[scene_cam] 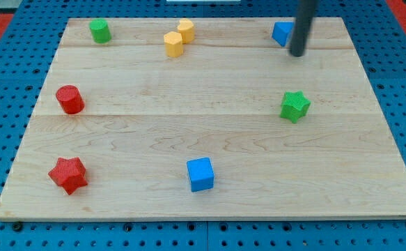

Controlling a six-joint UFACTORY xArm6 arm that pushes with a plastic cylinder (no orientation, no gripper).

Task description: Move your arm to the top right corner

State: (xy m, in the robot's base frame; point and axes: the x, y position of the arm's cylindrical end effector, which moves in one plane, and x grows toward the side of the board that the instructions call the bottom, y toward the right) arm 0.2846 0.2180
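- No jaws are fitted to this arm, so no wide, narrow or holding state applies; it ends in a dark rod whose lower end, my tip, rests on the surface near the view's top right.
- The top right corner of the surface lies a little to the view's right of my tip and above it; my tip stands short of it.
- No containers are present; all blocks lie loose on the surface.
- Blue block: just beside my tip on the view's left, partly hidden by the rod; whether they touch I cannot tell.
- Green star: below my tip, apart from it.
- Blue cube: well below my tip and to the view's left.
- Two yellow blocks: left of my tip, touching each other.
- Green block: far left of my tip, near the top left corner.
- Red cylinder and red star: far left of my tip and below it.
- Surface: pale wooden board, lying on a blue perforated base.
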